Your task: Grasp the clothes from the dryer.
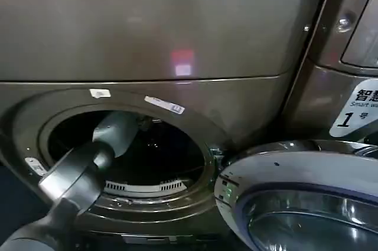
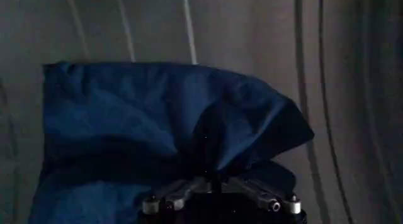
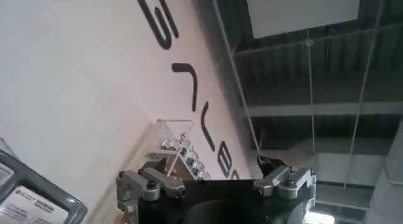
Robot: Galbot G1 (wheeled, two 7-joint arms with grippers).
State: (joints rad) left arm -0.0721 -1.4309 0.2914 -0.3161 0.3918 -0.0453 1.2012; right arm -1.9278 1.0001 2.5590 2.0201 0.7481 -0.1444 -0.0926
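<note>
In head view, left arm reaching through round porthole of big brown-bronze metallic dryer point(image 1: 159, 44), door point(image 1: 307, 198) swung open at right. In left wrist view, left gripper point(image 2: 217, 189) deep in steel drum, jaws drawn together on fold of dark blue cloth point(image 2: 145, 124), so grasp seems made, pulling out left. In right wrist view, right gripper point(image 3: 217, 181) idle away from dryer, jaws wide apart, holding nothing.

The dryer point(image 1: 177, 38) wears glossy bronze-brown metal, its open door point(image 1: 307, 198) rimmed in shiny white plastic around glass, while the clothes point(image 2: 157, 124) are soft, matt blue cloth (creased).
</note>
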